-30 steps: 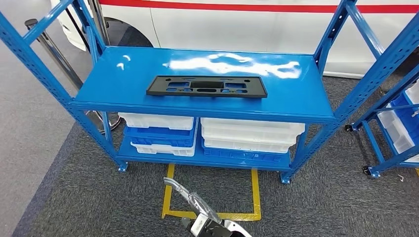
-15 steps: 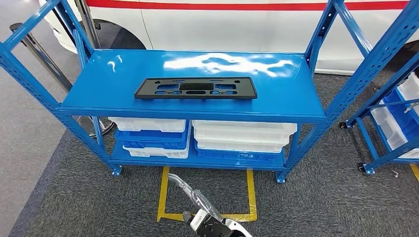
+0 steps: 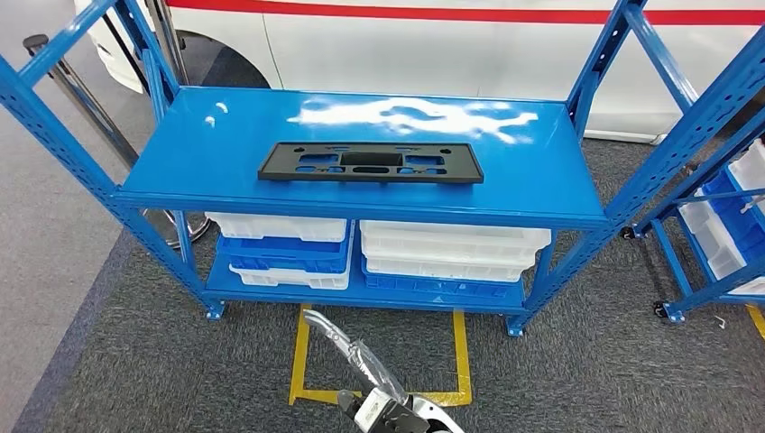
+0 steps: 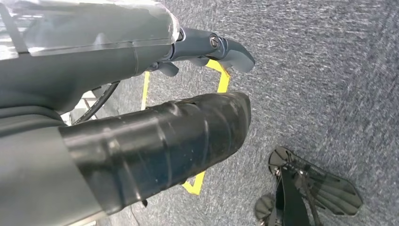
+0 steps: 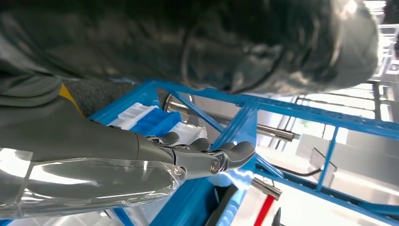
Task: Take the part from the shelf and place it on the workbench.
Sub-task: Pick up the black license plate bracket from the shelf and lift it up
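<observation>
Robot hand states first: the left robot hand (image 4: pixel 141 94) hangs low over grey carpet, fingers extended and apart, holding nothing; the right robot hand (image 5: pixel 188 157) is likewise empty, its fingers loosely extended beside the blue frame. The flat black rectangular plastic part (image 3: pixel 370 162), pierced by several cut-outs, lies untouched at the middle of the blue metal shelf (image 3: pixel 225 171), well apart from both hands. Compared with half a second ago the whole view has shifted slightly, so the camera has moved, not the part; the approach appears near its end and the reach not yet begun. Below the top deck sit stacked white and blue plastic bins (image 3: pixel 451 248); yellow floor tape (image 3: pixel 465 361) marks the standing position.
</observation>
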